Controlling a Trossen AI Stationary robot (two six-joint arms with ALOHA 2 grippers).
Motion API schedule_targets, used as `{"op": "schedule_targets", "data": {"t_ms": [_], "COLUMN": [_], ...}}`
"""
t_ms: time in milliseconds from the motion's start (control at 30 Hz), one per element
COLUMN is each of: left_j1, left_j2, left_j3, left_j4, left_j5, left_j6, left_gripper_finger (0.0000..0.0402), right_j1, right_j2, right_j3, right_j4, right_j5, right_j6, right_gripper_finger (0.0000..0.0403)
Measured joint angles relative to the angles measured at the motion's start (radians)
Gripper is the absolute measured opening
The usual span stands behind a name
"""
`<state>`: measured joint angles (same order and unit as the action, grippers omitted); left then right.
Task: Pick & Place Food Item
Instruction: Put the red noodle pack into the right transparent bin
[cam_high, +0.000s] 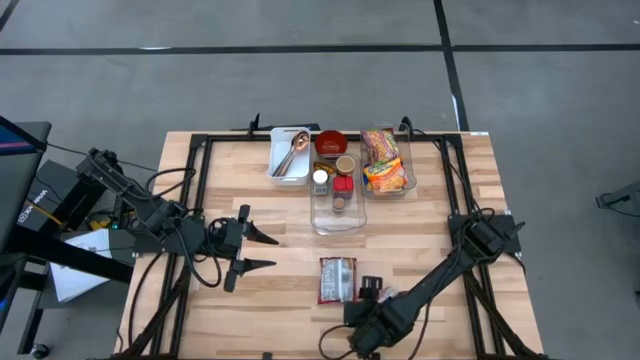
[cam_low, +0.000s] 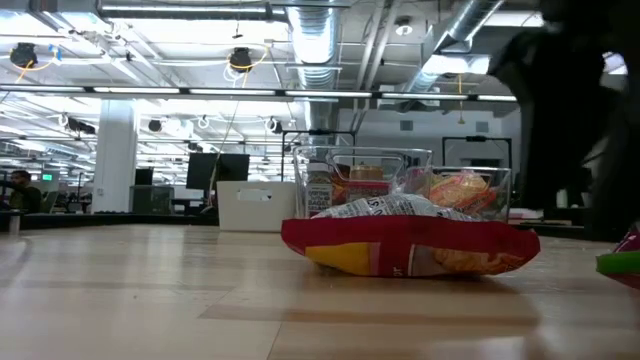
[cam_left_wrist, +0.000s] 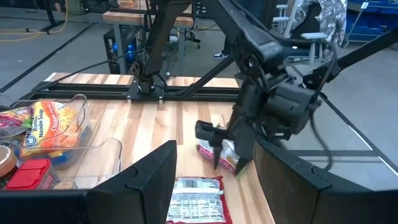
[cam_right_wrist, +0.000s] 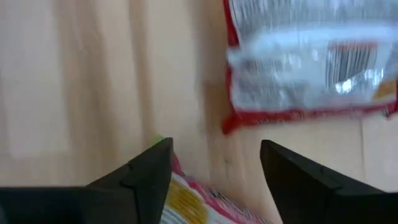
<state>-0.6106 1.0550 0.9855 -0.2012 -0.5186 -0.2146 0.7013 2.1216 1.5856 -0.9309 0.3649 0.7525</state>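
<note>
A red-edged silver food packet (cam_high: 337, 278) (cam_low: 410, 245) (cam_right_wrist: 311, 62) lies flat on the wooden table near its front edge. Just to its right lies a smaller packet in red, yellow and green (cam_left_wrist: 229, 158) (cam_right_wrist: 186, 199). My right gripper (cam_high: 368, 298) (cam_left_wrist: 227, 167) (cam_right_wrist: 216, 149) is open and points steeply down over this smaller packet, one finger on each side of its end. My left gripper (cam_high: 268, 250) (cam_left_wrist: 214, 149) hangs open above the table's left half, level, with nothing between its fingers. My right gripper stands open over the smaller packet's end (cam_right_wrist: 177, 180), coming from above. Whether a fingertip touches the packet I cannot tell. The packet lies flat on the table.
At the far side stand a clear bin (cam_high: 338, 212) with small jars, a clear bin (cam_high: 386, 160) of noodle packets, a white tray (cam_high: 290, 155) with a spoon and a red bowl (cam_high: 331, 143). Black frame rails (cam_high: 200, 200) run along the table's sides.
</note>
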Motion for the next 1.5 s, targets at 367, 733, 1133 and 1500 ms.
{"op": "schedule_targets", "data": {"t_ms": [367, 733, 1133, 1500], "left_j1": [0.0, 0.0, 0.0, 0.0], "left_j2": [0.0, 0.0, 0.0, 0.0], "left_j3": [0.0, 0.0, 0.0, 0.0], "left_j4": [-0.001, 0.0, 0.0, 0.026], "left_j5": [0.0, 0.0, 0.0, 0.0], "left_j6": [0.023, 0.019, -0.006, -0.007], "left_gripper_finger": [0.0208, 0.0208, 0.0208, 0.0208], "right_j1": [-0.005, -0.038, -0.058, -0.111], "right_j2": [0.028, 0.064, 0.087, 0.086], "right_j3": [-0.005, -0.003, -0.002, -0.007], "right_j4": [0.072, 0.092, 0.087, 0.064], "right_j5": [0.019, 0.043, 0.052, 0.069], "right_j6": [0.018, 0.037, 0.035, -0.021], "right_gripper_finger": [0.0159, 0.0165, 0.0119, 0.0004]}}
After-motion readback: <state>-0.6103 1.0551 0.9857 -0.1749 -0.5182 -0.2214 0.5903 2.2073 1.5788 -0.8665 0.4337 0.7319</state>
